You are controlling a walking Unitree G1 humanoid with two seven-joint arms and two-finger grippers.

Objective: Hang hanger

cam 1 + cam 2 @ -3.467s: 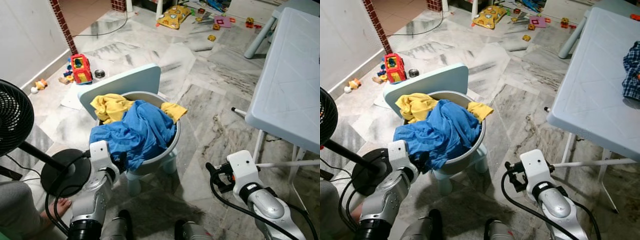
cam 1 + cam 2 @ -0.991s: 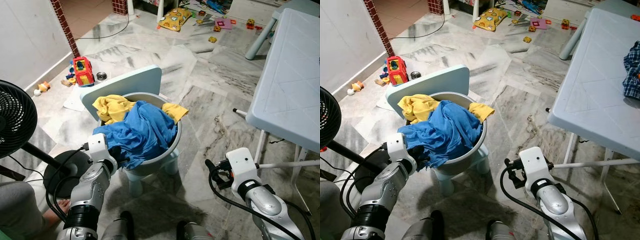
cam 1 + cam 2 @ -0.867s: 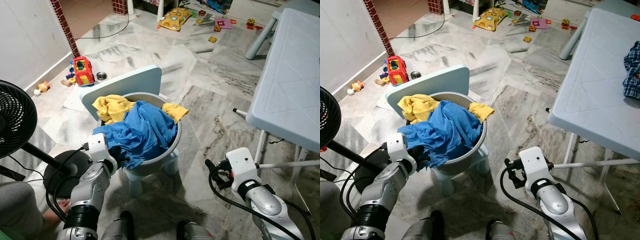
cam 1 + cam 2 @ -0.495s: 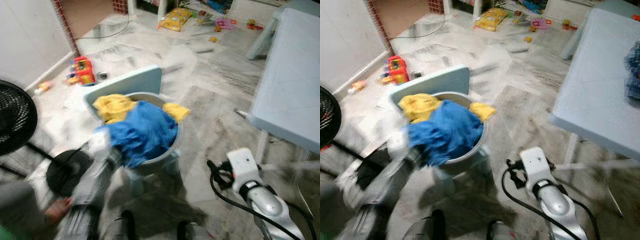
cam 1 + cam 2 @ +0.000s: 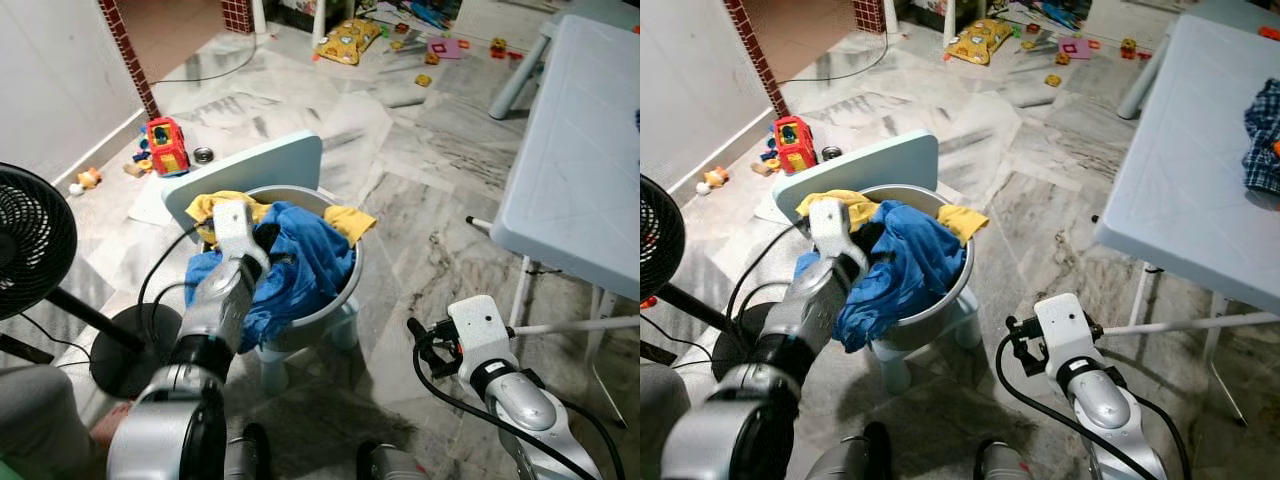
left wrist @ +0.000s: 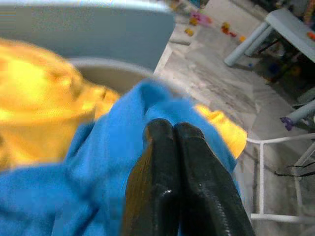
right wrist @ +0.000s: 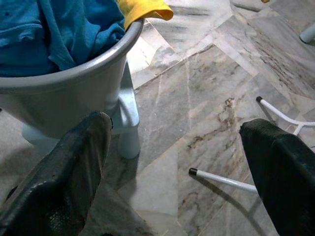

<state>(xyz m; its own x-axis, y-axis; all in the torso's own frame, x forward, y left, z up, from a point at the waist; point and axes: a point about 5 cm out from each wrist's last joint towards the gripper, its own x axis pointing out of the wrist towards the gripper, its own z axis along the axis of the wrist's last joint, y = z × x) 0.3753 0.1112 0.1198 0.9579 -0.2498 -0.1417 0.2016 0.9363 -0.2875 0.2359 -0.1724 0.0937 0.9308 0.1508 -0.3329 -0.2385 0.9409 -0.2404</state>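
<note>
Two pincers stood unequally near: the left pincer (image 6: 173, 129), fingers pressed together, sat atop the blue garment (image 5: 305, 262) in the grey basin (image 5: 335, 305) (no hanger could be made out), the right pincer (image 7: 179, 169) gaped wide beside it.

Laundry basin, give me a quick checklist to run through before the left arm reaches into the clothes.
1. Left pincer over the blue garment in the grey basin: ok.
2. Left pincer open for a grasp: not ok, fingers pressed together.
3. Right pincer open and away from the basin, low beside it: ok.
4. Basin seated on the pale blue chair: ok.
5. Hanger among the clothes: cannot tell, the blue garment and yellow garment cover the contents.
</note>
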